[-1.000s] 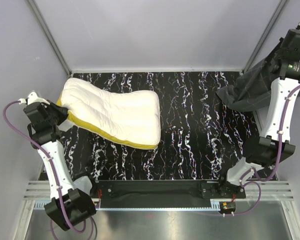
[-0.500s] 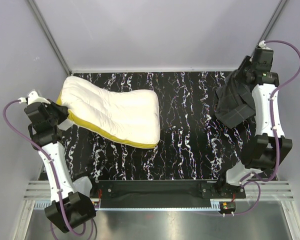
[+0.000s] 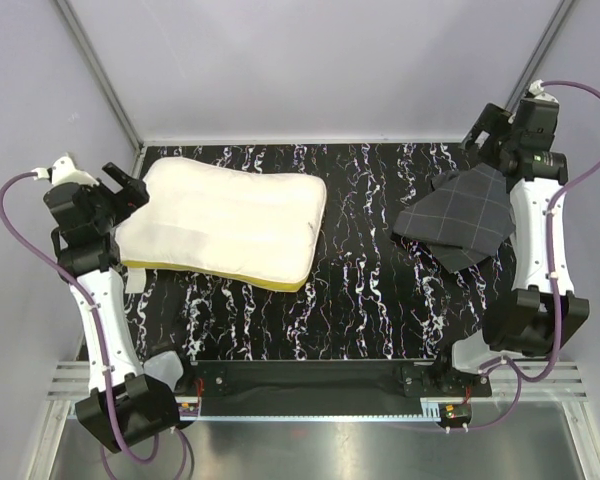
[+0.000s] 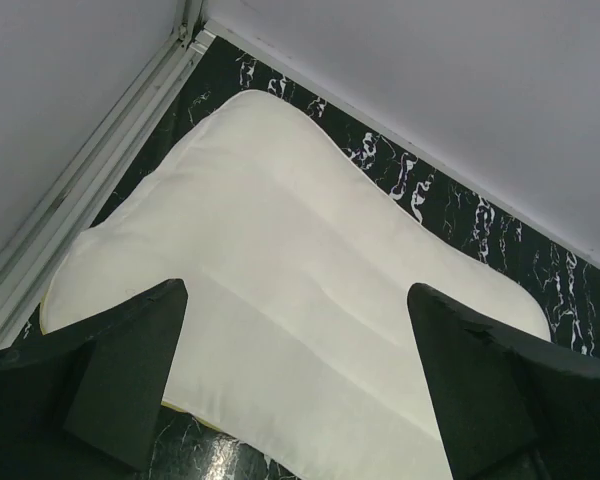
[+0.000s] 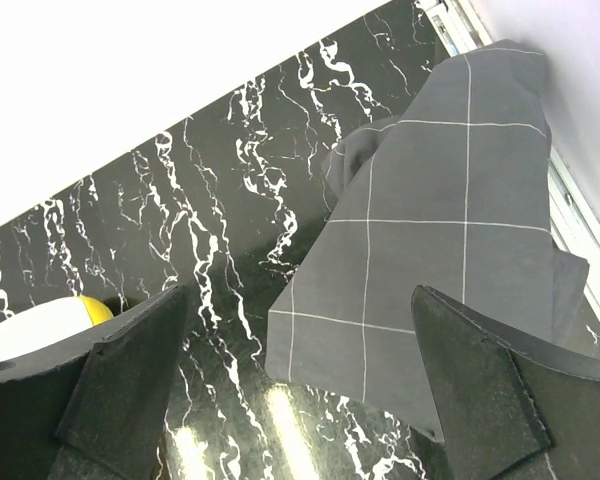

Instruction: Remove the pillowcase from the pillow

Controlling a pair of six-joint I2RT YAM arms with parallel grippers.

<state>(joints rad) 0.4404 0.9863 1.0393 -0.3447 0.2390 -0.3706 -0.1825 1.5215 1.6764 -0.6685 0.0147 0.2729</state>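
Pillowcase point(image 3: 455, 215) lies loose on the tabletop point(image 3: 370, 290), far right, well apart from the pillow point(image 3: 225, 222). Right gripper point(image 3: 487, 130) sits just beyond its far edge, spread wide, empty. Pillow bare, far left. Left gripper point(image 3: 130, 190) at its left end, spread wide, empty.

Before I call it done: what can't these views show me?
Top view: right arm covers the pillowcase's right edge; left gripper overlaps the pillow's left edge.
Left wrist: fingers and frame cut off the pillow's near edge.
Right wrist: one finger hides all but a pillow corner, the other the pillowcase's near end.
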